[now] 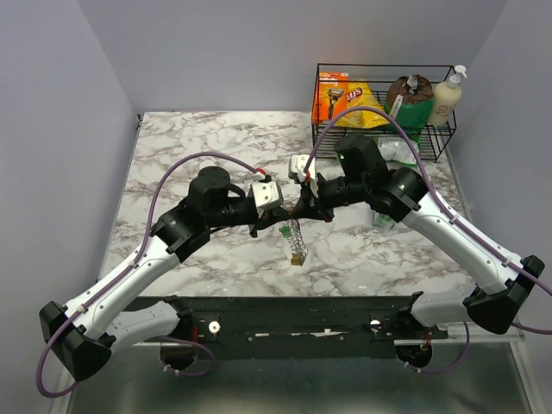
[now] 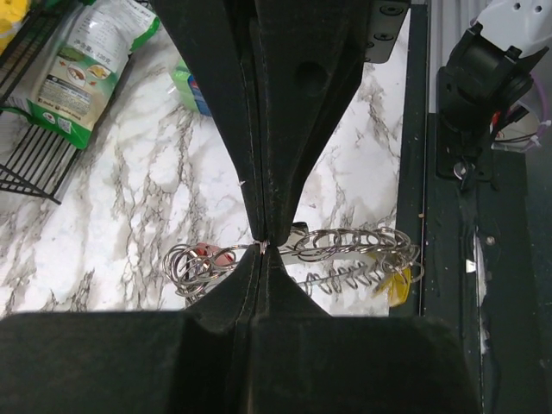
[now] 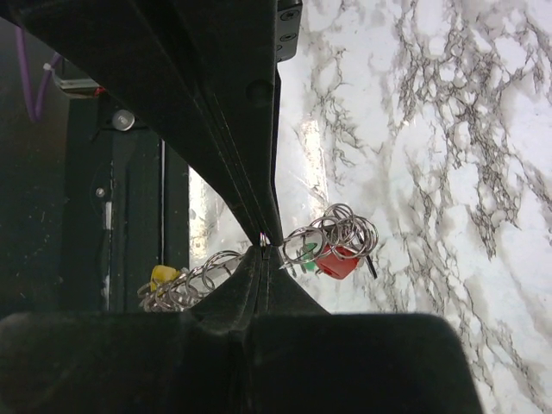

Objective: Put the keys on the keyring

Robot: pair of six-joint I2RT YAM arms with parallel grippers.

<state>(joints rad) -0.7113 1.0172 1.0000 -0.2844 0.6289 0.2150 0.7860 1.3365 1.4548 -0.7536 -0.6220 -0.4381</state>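
The keyring [image 1: 295, 235] hangs above the marble table between the two arms, a coiled silvery wire loop with a yellow piece [image 1: 297, 257] at its lower end. My left gripper [image 1: 274, 217] and right gripper [image 1: 309, 207] meet tip to tip over it. In the left wrist view my left gripper [image 2: 261, 250] is shut on the wire of the keyring [image 2: 358, 248], and a red key [image 2: 210, 254] sits in a bunch of rings to the left. Seen from the right wrist, my right gripper [image 3: 263, 243] pinches the same wire, with red and green keys [image 3: 335, 261] bunched on the keyring [image 3: 345, 231].
A black wire basket [image 1: 448, 129] at the back right holds snack packets and bottles. A green packet [image 2: 191, 82] lies on the marble near the right arm. The dark base rail [image 1: 285, 323] runs along the near edge.
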